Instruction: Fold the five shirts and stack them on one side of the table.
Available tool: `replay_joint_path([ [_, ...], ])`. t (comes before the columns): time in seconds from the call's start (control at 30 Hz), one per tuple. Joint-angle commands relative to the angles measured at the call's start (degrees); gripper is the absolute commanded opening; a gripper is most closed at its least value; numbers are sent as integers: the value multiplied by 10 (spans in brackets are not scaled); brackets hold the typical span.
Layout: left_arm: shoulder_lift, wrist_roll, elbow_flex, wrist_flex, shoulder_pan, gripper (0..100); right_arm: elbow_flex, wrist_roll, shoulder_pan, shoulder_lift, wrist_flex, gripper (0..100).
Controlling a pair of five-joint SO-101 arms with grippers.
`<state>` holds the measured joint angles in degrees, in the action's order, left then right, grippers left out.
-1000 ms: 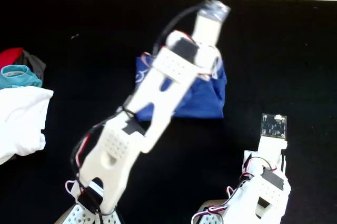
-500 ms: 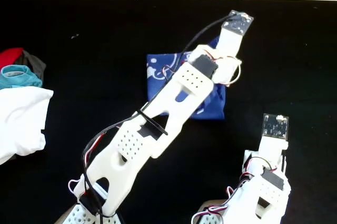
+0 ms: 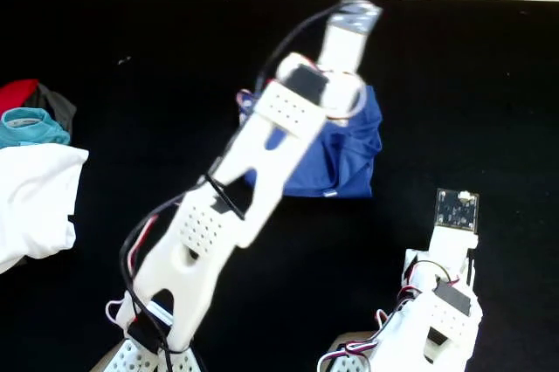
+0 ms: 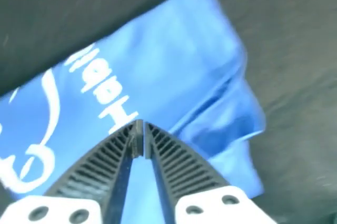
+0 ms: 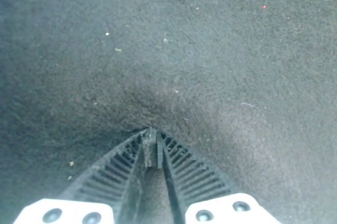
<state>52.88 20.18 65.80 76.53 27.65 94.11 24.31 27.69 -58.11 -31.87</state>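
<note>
1. Progress: the blue shirt (image 3: pixel 349 162) lies centre-right in the high view on the black table (image 3: pixel 131 40). It is bunched into a rough rectangle with loose layers at one edge; I judge its fold part done and not tidy
2. Heap at the left edge: white shirt (image 3: pixel 35 197) in front, with the teal shirt (image 3: pixel 31 127), red shirt (image 3: pixel 17 93) and grey shirt (image 3: pixel 59 106) above it, all crumpled. I judge four left to fold and no stack begun
3. Left pincer (image 4: pixel 138 132): jaws pinched together over the blue shirt's printed panel, no cloth visible between them
4. Right pincer (image 5: pixel 152 148): jaws together, over bare table
5. In the way: the left arm (image 3: pixel 262 162) lies across the blue shirt and hides its left part from the high view
</note>
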Motion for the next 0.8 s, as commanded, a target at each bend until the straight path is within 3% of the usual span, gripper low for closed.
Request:
replay_joint_path([
  [0.0,13,-5,-15,15,-2,8,10,-8,6,-1,14,6],
  [0.3,95,-6,74,20,79,8,10,-8,6,-1,14,6],
  [0.5,93,-6,142,88,147,8,10,-8,6,-1,14,6],
  [0.63,95,-6,242,143,138,8,10,-8,6,-1,14,6],
  [0.77,97,-4,296,171,87,8,10,-8,6,-1,14,6],
])
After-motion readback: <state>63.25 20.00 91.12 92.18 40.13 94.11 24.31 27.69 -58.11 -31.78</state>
